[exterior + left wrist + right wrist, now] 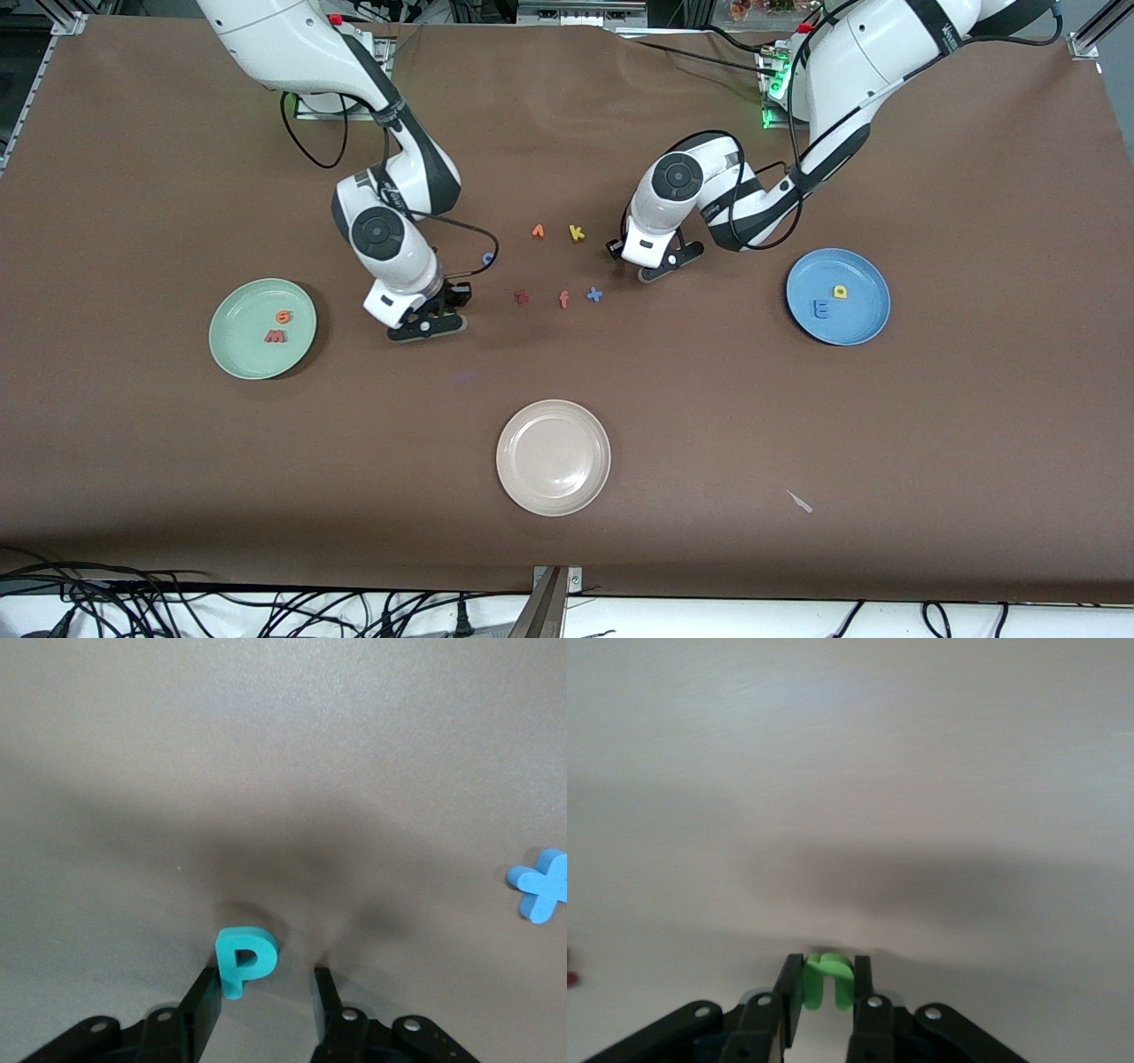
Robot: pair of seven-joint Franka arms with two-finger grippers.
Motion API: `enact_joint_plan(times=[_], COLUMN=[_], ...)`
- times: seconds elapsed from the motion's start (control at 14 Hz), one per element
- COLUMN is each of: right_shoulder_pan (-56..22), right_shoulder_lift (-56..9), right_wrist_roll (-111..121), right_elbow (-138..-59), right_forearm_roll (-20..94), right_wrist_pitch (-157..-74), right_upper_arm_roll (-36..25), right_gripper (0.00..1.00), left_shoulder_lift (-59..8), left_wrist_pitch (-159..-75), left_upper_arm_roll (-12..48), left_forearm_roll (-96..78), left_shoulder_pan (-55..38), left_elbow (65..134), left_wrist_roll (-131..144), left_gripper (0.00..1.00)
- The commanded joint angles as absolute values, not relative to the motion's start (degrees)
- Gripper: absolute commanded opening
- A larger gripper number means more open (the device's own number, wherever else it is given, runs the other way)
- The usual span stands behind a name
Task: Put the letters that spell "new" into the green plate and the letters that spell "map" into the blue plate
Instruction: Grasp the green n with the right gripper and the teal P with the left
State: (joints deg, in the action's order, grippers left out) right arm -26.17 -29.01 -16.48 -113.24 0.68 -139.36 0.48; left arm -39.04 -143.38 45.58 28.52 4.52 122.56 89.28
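R gripper is clenched on the green "n"; its 2 fingers press the letter from both sides. It is low over the bare table, between the green plate and the dark red "z".

L gripper is released, w/ its fingers apart. The teal "p" stands betw. them. It touches one finger, and there is a gap to the other one. This gripper is low, at about 2 o'clock from the blue "x".

Think of the table as a clock seen from the front cam, w/ 12 at the robots' bases.

- 6 o'clock, nearest: the cream plate.
- 9 o'clock: the green plate. In it are the red-pink "w" and, just next to it at about 1 o'clock, the orange "e".
- 3 o'clock: the blue plate. In it are the blue "m" and, at about 1 o'clock from it, the yellow "a".
- Middle: a row of the dark red "z", an orange-red "f" and the blue "x".
- A bit more toward 12: the blue "o", at about 11 o'clock from the "z".
- Farthest: a small orange letter and the yellow "k", side by side.
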Motion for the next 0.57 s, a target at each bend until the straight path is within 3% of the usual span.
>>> enact_joint_plan(times=[0.0, 0.29, 0.5], right_shoulder_pan=[-25.7, -25.7, -25.7], right_shoulder_lift=[-25.0, -21.7, -22.0], right_wrist_roll=[-14.0, -13.9, -13.2], right_elbow=[-113.5, -113.6, -113.6], right_forearm_roll=[0.6, 0.6, 0.4], right_wrist_pitch=[-130.6, -120.1, -117.3], right_upper_arm_roll=[-4.0, -10.4, -16.4], right_gripper=[0.14, 0.15, 0.15], left_shoulder_lift=[-39.2, -39.3, -39.3], left_wrist_pitch=[-140.9, -140.9, -140.9], left_upper_arm_roll=[45.1, 45.0, 44.7], left_forearm_roll=[31.5, 31.7, 32.3], left_shoulder_pan=[5.5, 5.8, 5.9], left_elbow=[122.5, 122.0, 121.8], left_wrist_roll=[88.1, 87.9, 87.5], left_gripper=[0.51, 0.51, 0.51])
